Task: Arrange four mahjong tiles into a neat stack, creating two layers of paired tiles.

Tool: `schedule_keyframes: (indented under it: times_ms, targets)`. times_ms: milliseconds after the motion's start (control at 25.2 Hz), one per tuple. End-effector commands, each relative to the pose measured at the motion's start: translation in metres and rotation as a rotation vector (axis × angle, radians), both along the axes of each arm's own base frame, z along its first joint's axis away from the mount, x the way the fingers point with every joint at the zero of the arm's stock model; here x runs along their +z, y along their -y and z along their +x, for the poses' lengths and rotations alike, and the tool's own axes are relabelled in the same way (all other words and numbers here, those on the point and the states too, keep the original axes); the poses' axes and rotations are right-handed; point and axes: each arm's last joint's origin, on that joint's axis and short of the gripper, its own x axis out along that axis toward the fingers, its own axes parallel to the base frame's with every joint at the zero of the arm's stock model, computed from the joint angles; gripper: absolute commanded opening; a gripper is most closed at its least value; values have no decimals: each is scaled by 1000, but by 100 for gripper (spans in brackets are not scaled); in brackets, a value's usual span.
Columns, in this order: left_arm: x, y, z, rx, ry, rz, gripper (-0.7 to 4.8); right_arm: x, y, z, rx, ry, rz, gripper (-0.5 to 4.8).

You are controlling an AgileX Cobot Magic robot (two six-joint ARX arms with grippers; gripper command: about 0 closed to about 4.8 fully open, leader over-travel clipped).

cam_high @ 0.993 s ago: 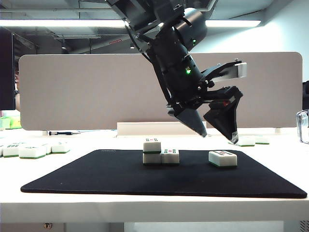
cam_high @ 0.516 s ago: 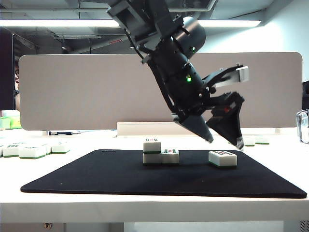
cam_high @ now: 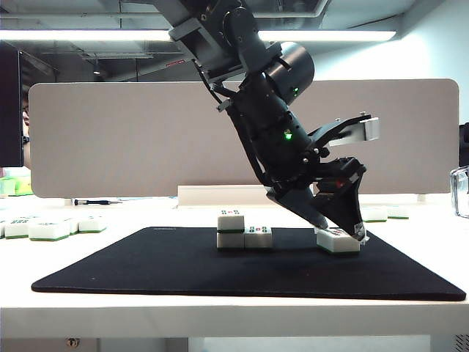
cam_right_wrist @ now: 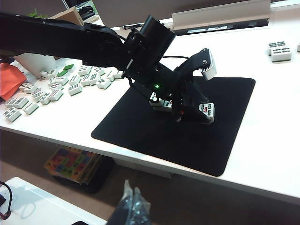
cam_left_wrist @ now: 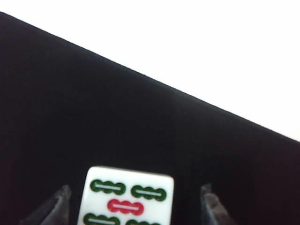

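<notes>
On the black mat point(cam_high: 146, 268) stands a partial stack point(cam_high: 244, 238): two white-and-green mahjong tiles side by side, with a third tile point(cam_high: 231, 221) on the left one. A fourth tile point(cam_high: 338, 242) lies alone to the right, face up. My left gripper point(cam_high: 341, 229) is tilted down over it, one finger on each side. In the left wrist view that tile point(cam_left_wrist: 126, 199) sits between the fingertips point(cam_left_wrist: 58, 206) with dark gaps on both sides, so the gripper point(cam_left_wrist: 135, 206) is open. My right gripper point(cam_right_wrist: 133, 204) is shut, well off the table's front edge.
Several loose tiles lie on the white table at the left point(cam_high: 47, 229) and a few at the back right point(cam_high: 385, 213). A beige partition point(cam_high: 146, 139) closes the back. A clear container point(cam_high: 460, 191) stands at the right edge.
The left gripper has come down and slightly right, from above the mat to straddling the lone tile, and its jaws have narrowed a little. The tiles have not moved.
</notes>
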Motion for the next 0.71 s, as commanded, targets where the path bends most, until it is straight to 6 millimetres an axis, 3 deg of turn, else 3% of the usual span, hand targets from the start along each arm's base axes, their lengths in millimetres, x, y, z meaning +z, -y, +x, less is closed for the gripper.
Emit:
schedule_keyframes:
  times_ms: [40, 159, 238, 556, 715]
  targets:
    - [-5, 1, 1, -4, -5, -2, 340, 0, 0, -3, -2, 28, -1, -1]
    - [-5, 1, 1, -4, -8, 1, 249, 0, 0, -3, -2, 28, -1, -1]
    - [-5, 2, 1, -4, -4, -3, 220, 0, 0, -3, -2, 28, -1, -1]
    - [0, 1, 1, -4, 2, -8, 213, 0, 0, -3, -2, 28, -1, -1]
    - [17, -4, -4, -3, 8, -8, 213, 0, 0, -3, -2, 28, -1, -1]
